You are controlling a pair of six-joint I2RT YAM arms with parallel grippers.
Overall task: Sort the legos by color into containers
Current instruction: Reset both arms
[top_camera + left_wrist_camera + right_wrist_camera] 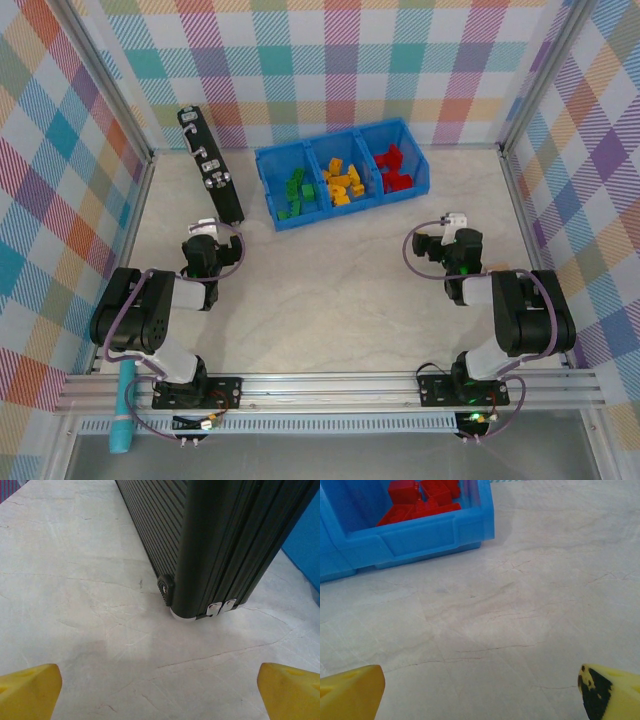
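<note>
Far on the worktop [330, 300], the legos [343, 183] are lying colour-grouped in the containers [300, 220]. Left gripper [205, 235] and right gripper [455, 228] are resting, jaws spread empty, since sorting appears complete.

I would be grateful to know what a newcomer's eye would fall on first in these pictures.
The long blue bin at the far side of the table stands out, its compartments holding green legos on the left, yellow-orange legos in the middle and red legos on the right. Left of it sits a black case with silver latches. The left tool and the right tool hang open and empty short of the bin.
</note>
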